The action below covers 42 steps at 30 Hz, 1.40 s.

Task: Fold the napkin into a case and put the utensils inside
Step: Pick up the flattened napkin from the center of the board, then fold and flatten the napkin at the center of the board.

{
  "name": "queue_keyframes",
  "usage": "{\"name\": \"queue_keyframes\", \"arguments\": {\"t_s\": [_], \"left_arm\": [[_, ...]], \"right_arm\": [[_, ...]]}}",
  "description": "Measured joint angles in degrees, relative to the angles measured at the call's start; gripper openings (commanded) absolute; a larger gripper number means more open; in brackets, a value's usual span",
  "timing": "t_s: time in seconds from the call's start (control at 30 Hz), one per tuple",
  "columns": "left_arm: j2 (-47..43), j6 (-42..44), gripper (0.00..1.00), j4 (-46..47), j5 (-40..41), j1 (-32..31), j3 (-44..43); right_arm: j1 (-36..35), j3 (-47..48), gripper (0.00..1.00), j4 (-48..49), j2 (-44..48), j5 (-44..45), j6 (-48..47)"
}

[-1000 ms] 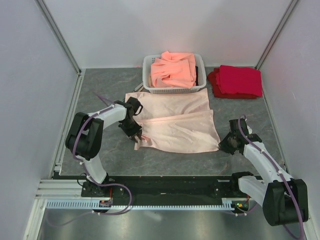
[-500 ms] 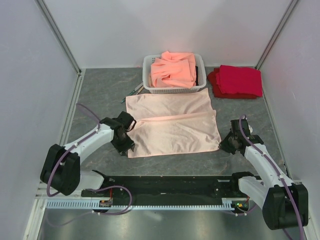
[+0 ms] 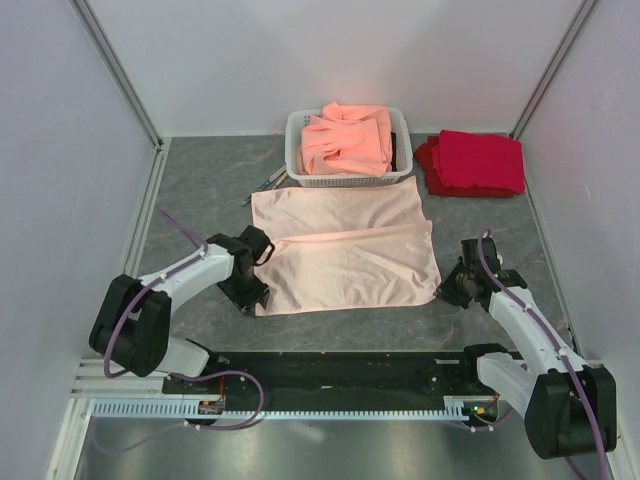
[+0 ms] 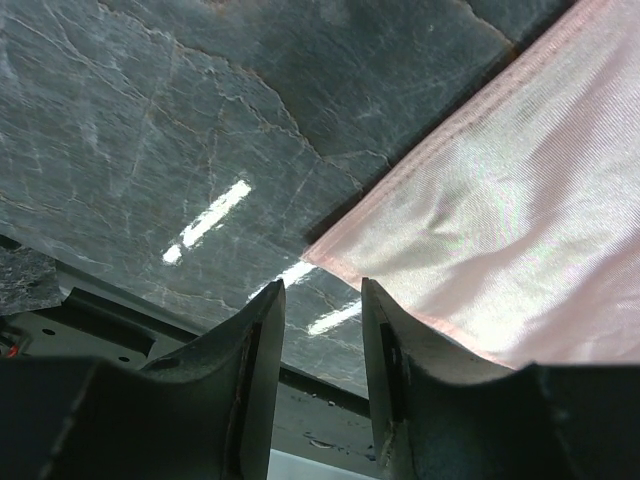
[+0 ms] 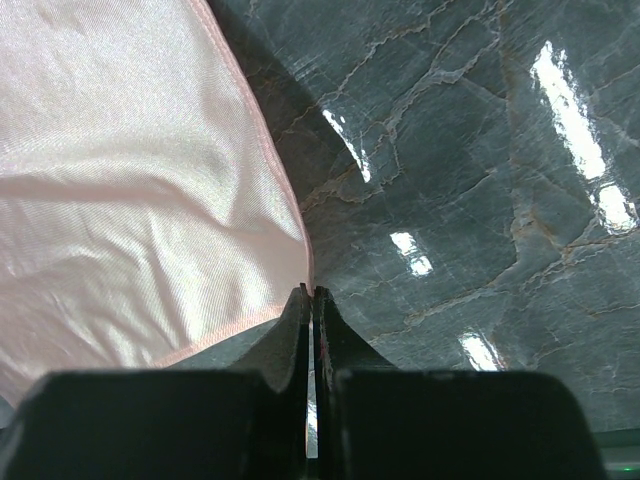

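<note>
Napkin (image 3: 345, 245) lies flat on the surface (image 3: 195, 190), just in front of the white basket (image 3: 297, 172), with a fold line running across its middle. We see the left pincer (image 4: 322, 300) at the near-left corner, jaws narrowly apart with nothing between them and the corner just ahead of the tips. Right pincer (image 5: 308, 297) is closed tight at the near-right corner, tips touching the hem; we cannot tell whether cloth is pinched. Utensils (image 3: 262, 187) lie left of the basket, near the napkin's far-left corner.
</note>
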<state>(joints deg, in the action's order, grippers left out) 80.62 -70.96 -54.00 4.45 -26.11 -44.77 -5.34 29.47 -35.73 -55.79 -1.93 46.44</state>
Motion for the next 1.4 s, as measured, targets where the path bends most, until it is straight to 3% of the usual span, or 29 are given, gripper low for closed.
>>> {"name": "queue_keyframes", "arguments": {"t_s": [0.43,0.6,0.67,0.83,1.0,1.13,1.4], "left_arm": [[2.34,-0.92,0.43,2.21,2.01,0.04,1.31],[2.25,-1.05,0.31,3.69,1.22,0.22,2.1],[2.21,-1.07,0.19,4.52,0.83,0.28,2.29],[1.22,-1.09,0.02,6.78,0.15,0.31,3.08],[-4.07,-0.04,0.02,7.39,0.22,0.33,3.78],[-13.81,5.2,0.02,6.75,-0.13,0.33,-0.63],[-32.35,21.73,0.02,11.45,-2.69,0.33,-27.26]], "right_arm": [[0.0,0.0,0.0,0.07,-0.09,-0.04,-0.24],[0.0,0.0,0.0,0.15,-0.15,-0.24,-0.24],[0.0,0.0,0.0,0.17,-0.15,-0.33,-0.24],[0.0,0.0,0.0,0.24,-0.11,-0.52,-1.05],[0.0,1.16,0.0,-0.28,2.54,-1.77,-4.55],[0.0,10.49,0.0,-2.73,6.8,-3.34,-9.2],[-0.5,40.96,0.0,-5.86,15.5,-5.6,-20.57]]}}
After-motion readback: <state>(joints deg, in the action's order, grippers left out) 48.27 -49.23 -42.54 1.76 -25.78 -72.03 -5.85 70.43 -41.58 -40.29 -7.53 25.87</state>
